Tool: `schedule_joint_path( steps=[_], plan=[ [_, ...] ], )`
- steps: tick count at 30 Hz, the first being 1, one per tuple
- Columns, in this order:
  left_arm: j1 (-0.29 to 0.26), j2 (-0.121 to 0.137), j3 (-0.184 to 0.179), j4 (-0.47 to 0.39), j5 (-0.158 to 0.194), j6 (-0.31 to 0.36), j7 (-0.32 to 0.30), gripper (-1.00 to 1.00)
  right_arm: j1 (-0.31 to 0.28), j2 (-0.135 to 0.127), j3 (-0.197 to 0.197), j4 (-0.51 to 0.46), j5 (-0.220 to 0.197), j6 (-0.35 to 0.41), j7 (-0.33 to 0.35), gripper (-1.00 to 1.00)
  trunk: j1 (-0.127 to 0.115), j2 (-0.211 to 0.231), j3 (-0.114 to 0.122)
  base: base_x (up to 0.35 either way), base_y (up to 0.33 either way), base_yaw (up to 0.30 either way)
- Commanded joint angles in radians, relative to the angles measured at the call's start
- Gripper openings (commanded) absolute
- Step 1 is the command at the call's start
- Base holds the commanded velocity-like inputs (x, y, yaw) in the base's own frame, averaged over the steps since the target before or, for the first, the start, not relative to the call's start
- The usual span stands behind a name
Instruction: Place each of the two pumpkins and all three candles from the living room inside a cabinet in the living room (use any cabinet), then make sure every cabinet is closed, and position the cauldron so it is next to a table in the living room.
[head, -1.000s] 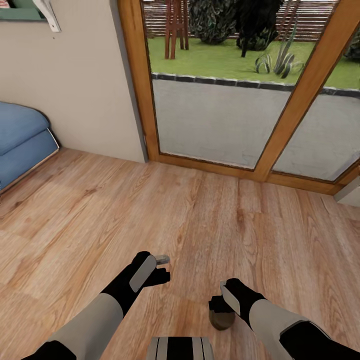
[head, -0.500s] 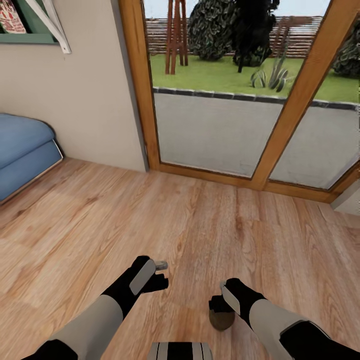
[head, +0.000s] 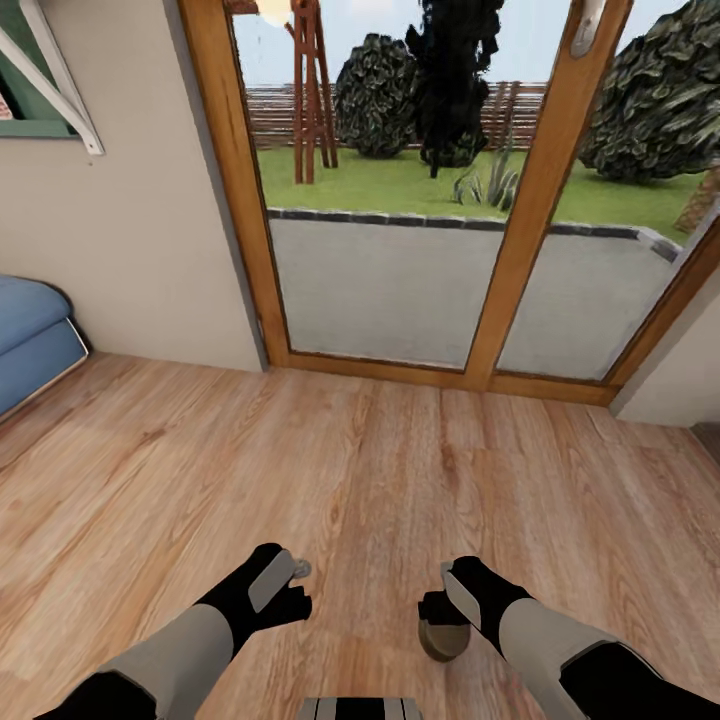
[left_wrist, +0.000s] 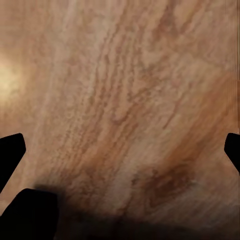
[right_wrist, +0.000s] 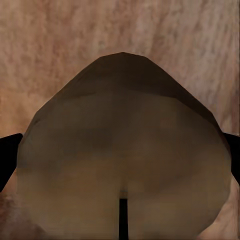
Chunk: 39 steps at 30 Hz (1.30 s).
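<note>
The right gripper (head: 443, 608) hangs low over the wood floor (head: 400, 480) in the head view, clamped on a squat grey-olive candle (head: 443, 638) that shows just beneath its black fingers. The left gripper (head: 290, 590) hovers beside it, well apart, with a small grey tip showing at its front; how far it is spread cannot be told from here. Ahead stands a wood-framed glass door (head: 480, 200) giving onto a paved strip, lawn and dark shrubs. A blue sofa (head: 30, 330) edges in at the left against a beige wall (head: 130, 250).

In the left wrist view, the two black fingertips (left_wrist: 11, 150) sit wide apart at opposite edges, with bare floor (left_wrist: 125, 100) between them and nothing held.

In the right wrist view, the candle (right_wrist: 125, 160) sits right up against the camera, a dark wick line at its near end, with a black fingertip (right_wrist: 7, 155) flanking it on each side.
</note>
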Motion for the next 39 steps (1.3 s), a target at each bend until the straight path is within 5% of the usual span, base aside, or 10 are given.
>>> schedule_joint_path(
  steps=[1, 15, 24, 31, 39],
  plan=[
    [0.0, 0.003, -0.007, 0.005, 0.011, 0.002, -0.001, 1.0, 0.0, 0.0, 0.006, -0.001, -0.011, 0.004, -0.007, -1.0, -0.001, 0.0, 0.004, 0.0, 0.0, -0.244],
    [0.0, 0.014, -0.006, 0.065, 0.017, -0.003, -0.051, 1.0, 0.0, 0.0, 0.006, -0.001, -0.011, 0.004, -0.007, -1.0, -0.007, 0.003, 0.073, 0.0, 0.0, -0.246],
    [0.0, 0.025, -0.013, 0.245, 0.009, -0.149, -0.246, 1.0, 0.0, 0.001, 0.005, -0.001, -0.013, 0.004, -0.004, -1.0, -0.011, 0.005, 0.115, 0.0, 0.0, -0.265],
    [0.0, 0.032, -0.014, 0.271, 0.008, -0.171, -0.266, 1.0, 0.0, 0.002, 0.009, -0.001, -0.014, 0.004, -0.004, -1.0, -0.014, 0.007, 0.143, 0.0, 0.0, -0.097],
    [0.007, 0.078, -0.014, 0.274, 0.009, -0.224, -0.268, 1.0, 0.0, -0.001, 0.001, -0.001, -0.018, 0.004, 0.0, -1.0, -0.018, 0.009, 0.173, 0.0, 0.0, -0.211]
  ],
)
